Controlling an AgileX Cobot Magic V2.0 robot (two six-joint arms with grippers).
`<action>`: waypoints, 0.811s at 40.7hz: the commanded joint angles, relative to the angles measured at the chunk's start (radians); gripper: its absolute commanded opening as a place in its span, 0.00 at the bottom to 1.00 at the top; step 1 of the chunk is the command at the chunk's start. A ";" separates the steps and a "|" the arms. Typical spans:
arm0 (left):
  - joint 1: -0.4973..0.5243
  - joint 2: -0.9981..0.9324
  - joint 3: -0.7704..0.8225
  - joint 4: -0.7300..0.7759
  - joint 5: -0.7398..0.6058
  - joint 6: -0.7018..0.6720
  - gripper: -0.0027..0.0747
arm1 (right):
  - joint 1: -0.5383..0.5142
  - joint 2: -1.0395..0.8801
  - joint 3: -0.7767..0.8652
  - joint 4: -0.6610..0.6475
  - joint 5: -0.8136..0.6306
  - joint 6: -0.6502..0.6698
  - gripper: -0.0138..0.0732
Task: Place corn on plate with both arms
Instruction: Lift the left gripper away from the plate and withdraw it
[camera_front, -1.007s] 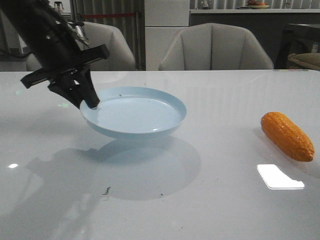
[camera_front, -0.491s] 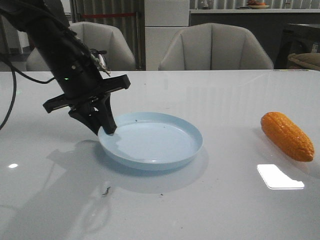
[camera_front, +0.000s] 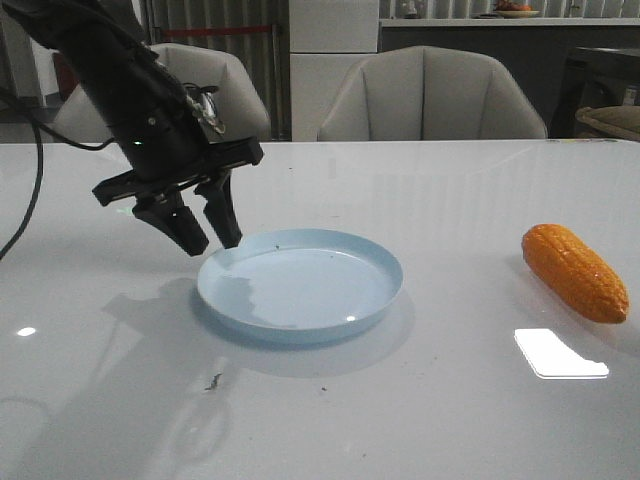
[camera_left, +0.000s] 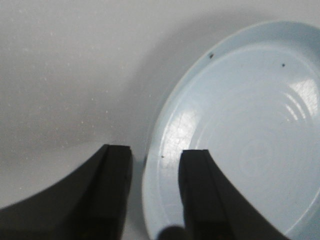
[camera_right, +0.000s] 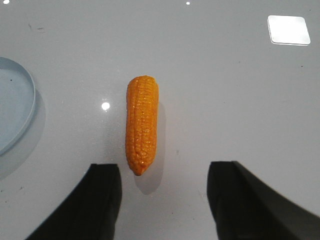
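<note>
The pale-blue plate (camera_front: 300, 285) lies flat on the white table, left of centre. My left gripper (camera_front: 212, 240) hangs just above its left rim, jaws open, one finger on each side of the rim without gripping it; the rim (camera_left: 152, 170) shows between the fingers in the left wrist view. The orange corn (camera_front: 574, 271) lies on the table at the right. My right gripper (camera_right: 164, 175) is open above the table just short of the corn's (camera_right: 141, 131) pointed end. The right arm is out of the front view.
A bright light reflection (camera_front: 560, 353) lies on the table in front of the corn. Two grey chairs (camera_front: 430, 95) stand behind the table's far edge. The plate's edge (camera_right: 15, 107) shows left of the corn in the right wrist view.
The left gripper carried the raised plate to the right, set it down flat on the table, then opened and let the rim go. The corn has not moved.
</note>
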 joint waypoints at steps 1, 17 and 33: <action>-0.005 -0.062 -0.073 -0.008 0.020 -0.010 0.63 | -0.005 -0.003 -0.034 -0.005 -0.069 -0.011 0.72; 0.051 -0.078 -0.371 0.020 0.290 0.015 0.61 | -0.005 -0.003 -0.034 -0.005 -0.070 -0.011 0.72; 0.065 -0.399 -0.460 0.302 0.296 0.015 0.46 | -0.005 -0.003 -0.034 0.014 -0.070 -0.011 0.72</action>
